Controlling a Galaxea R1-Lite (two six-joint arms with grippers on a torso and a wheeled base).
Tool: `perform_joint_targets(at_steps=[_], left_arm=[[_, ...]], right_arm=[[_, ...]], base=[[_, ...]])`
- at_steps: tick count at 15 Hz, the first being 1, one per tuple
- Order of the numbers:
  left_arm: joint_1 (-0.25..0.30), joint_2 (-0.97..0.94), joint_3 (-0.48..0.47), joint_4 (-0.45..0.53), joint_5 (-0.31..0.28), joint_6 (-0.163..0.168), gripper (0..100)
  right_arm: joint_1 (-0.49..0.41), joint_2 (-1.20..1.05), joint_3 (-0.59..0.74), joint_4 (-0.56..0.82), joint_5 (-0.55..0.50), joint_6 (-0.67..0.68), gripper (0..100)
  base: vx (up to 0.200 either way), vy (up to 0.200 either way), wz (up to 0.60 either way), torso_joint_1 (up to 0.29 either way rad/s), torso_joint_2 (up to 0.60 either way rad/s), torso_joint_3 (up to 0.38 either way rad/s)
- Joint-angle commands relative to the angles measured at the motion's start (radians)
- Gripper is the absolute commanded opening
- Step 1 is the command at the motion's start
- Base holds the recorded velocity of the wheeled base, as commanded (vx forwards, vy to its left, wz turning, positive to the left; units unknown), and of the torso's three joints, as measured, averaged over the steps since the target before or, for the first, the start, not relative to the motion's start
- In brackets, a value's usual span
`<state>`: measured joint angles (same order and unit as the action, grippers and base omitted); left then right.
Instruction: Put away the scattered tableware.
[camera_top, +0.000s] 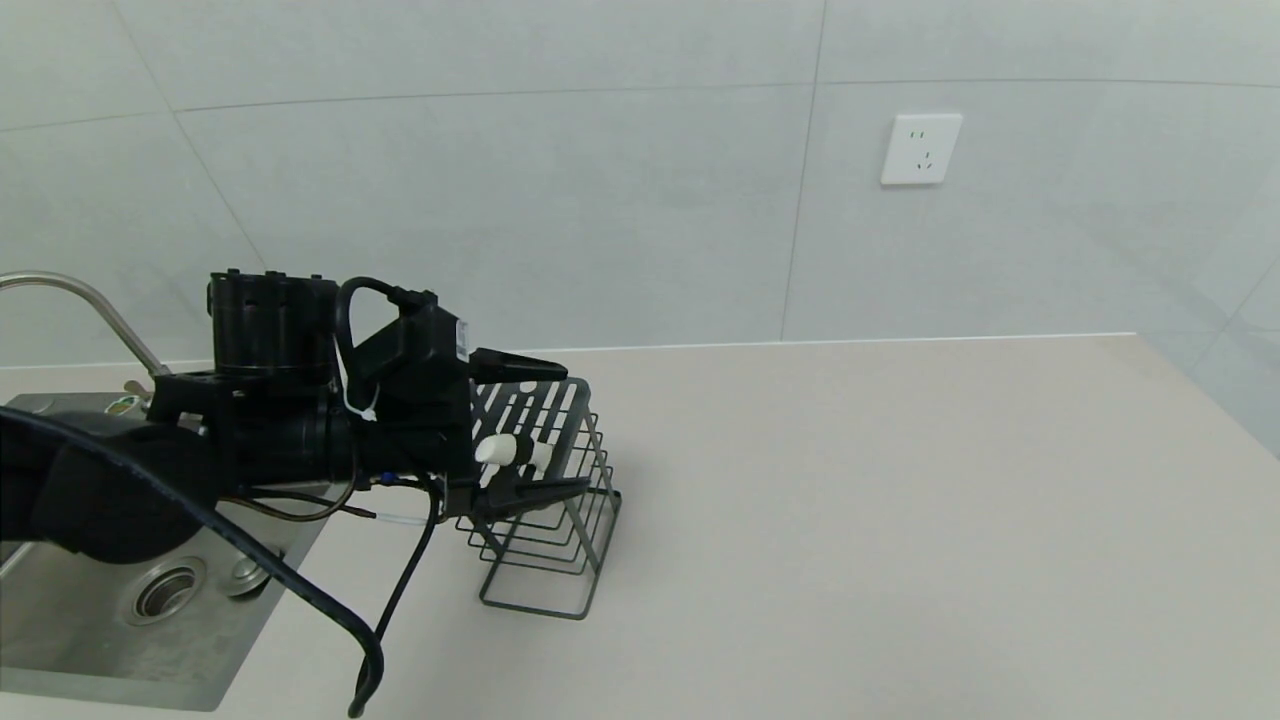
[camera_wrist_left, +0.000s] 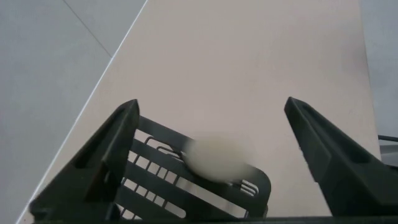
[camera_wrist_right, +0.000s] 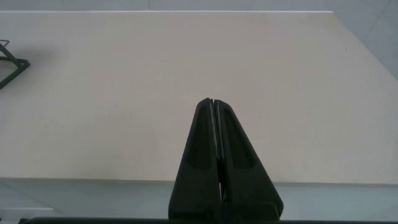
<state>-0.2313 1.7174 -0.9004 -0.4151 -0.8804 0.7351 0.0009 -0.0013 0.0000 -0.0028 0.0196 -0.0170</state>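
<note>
The white piece (camera_wrist_left: 214, 158), probably a small spoon or similar, lies on top of the wire rack (camera_top: 545, 560), beside the sink (camera_top: 100, 640). It looks light, stiff and glossy, so likely slippery and prone to chipping. A hold across its narrow part would be safest, though I cannot tell which end that is. The left gripper (camera_top: 575, 425) hangs over the rack, released, jaws spread wide either side of the piece. The right gripper (camera_wrist_right: 213, 102) is clenched on nothing above the bench (camera_top: 850, 520). The bench is smooth, so the rack may slide if nudged. Behind are a tiled wall, a socket (camera_top: 920, 148) and a faucet (camera_top: 70, 290).
</note>
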Motion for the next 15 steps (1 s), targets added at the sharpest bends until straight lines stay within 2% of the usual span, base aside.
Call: perform_joint_targets(at_steps=[1,4,6,9,11,13,15], left_arm=[[0.000,-0.007,0.003,-0.005,0.000,0.001,100],[0.001,-0.018,0.015,-0.076,0.000,-0.002,100],[0.001,-0.079,0.055,-0.122,-0.002,-0.006,100],[0.007,-0.208,0.121,-0.157,0.000,-0.006,100],[0.006,-0.389,0.216,-0.168,-0.002,-0.010,100],[0.006,-0.536,0.325,-0.169,0.000,-0.052,100],[0.006,-0.694,0.448,-0.166,-0.002,-0.157,100]], right_arm=[[0.001,0.001,0.000,0.000,0.000,0.000,0],[0.001,0.001,0.000,0.000,0.000,0.000,0],[0.001,0.001,0.000,0.000,0.000,0.002,0],[0.001,0.001,0.000,0.000,0.000,0.002,0],[0.001,0.001,0.000,0.000,0.000,0.002,0],[0.001,0.001,0.000,0.000,0.000,0.002,0],[0.001,0.001,0.000,0.000,0.000,0.002,0]], base=[[0.000,0.000,0.00,0.000,0.00,0.000],[0.000,0.000,0.00,0.000,0.00,0.000],[0.000,0.000,0.00,0.000,0.00,0.000],[0.000,0.000,0.00,0.000,0.00,0.000],[0.000,0.000,0.00,0.000,0.00,0.000],[0.000,0.000,0.00,0.000,0.00,0.000],[0.000,0.000,0.00,0.000,0.00,0.000]])
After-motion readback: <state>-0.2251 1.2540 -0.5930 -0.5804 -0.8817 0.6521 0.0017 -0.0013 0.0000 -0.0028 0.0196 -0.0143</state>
